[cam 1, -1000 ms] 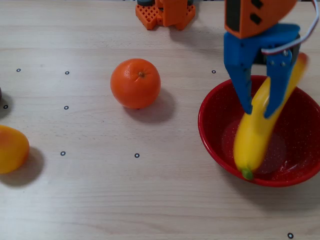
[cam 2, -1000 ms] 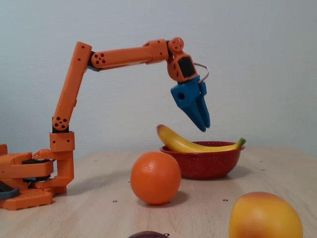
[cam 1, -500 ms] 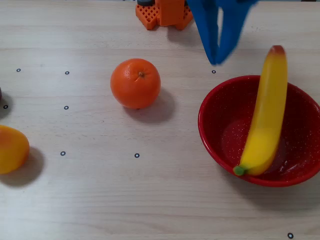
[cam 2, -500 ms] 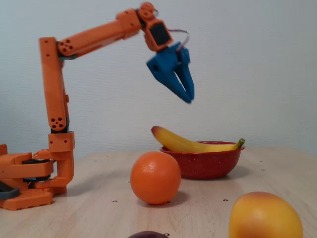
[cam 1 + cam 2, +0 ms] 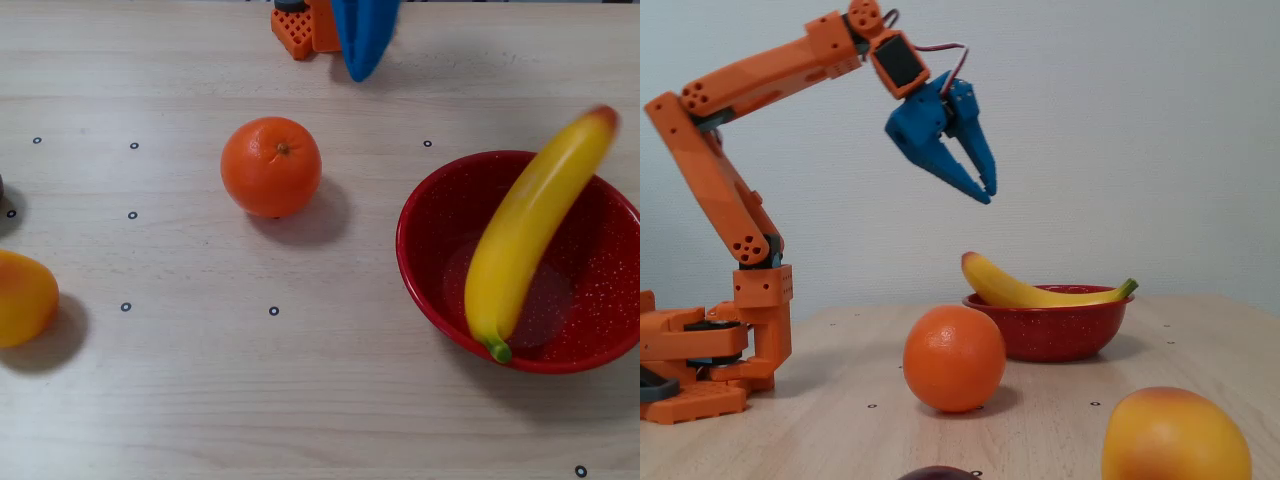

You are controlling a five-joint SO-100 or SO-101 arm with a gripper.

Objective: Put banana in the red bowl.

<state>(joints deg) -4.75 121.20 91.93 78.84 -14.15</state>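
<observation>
— Banana (image 5: 528, 236)? Where is it?
— Lying across the red bowl (image 5: 432, 282), both ends over the rim.
— And your gripper (image 5: 987, 191)?
— Mine hangs high above the table, empty, fingertips nearly together, away from the orange (image 5: 954, 358).

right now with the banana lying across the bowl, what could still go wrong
The banana lies across the red bowl, its reddish end sticking out past the rim and its stem on the opposite rim, so a nudge might tip it out. The gripper hangs empty above the table; lowering it carelessly could hit the orange or the bowl's rim.
</observation>
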